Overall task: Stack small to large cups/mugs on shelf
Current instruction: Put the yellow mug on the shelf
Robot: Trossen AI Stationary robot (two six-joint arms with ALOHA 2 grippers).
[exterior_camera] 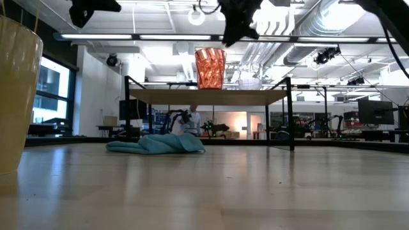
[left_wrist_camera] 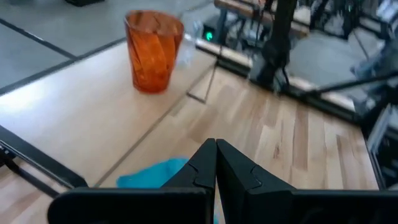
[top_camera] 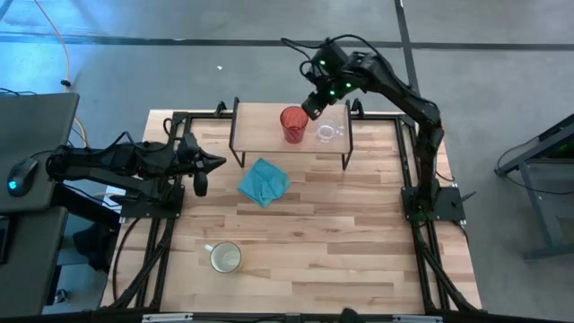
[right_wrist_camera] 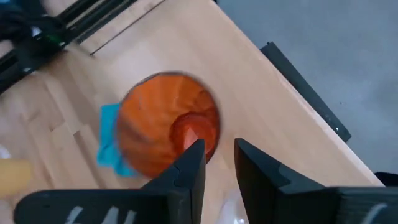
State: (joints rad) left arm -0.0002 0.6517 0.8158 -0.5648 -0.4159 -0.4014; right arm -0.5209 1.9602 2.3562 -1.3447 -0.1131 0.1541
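Figure legend. The surface point(top_camera: 359, 233) is a light-wood butcher-block top framed by black rails, standing on a grey floor. The low view looks across it into a large hall with white ceiling ducts, strip lights, windows at the left, and benches carrying further equipment; a person shows small and far off behind the shelf.

Counted items: one shelf point(top_camera: 269, 144), a light-wood board on thin black legs at the far edge of the surface; three vessels; one teal cloth point(top_camera: 264, 182); two arms.

Vessels: the red tumbler point(top_camera: 293, 124) stands upright on the shelf. The clear glass cup point(top_camera: 326, 133) stands on the shelf just beside it, on the side nearer the right arm's base. The cream-yellow mug point(top_camera: 225, 257) stands upright on the surface near the front edge, well apart from the shelf.

The cloth lies crumpled on the surface just in front of the shelf.

Right hand point(right_wrist_camera: 216, 160): above the shelf, over the tumbler and the cup, fingers a little apart and gripping nothing.

Left hand point(left_wrist_camera: 216, 163): at the left side of the surface, pointing toward the shelf, fingers pressed together and empty.
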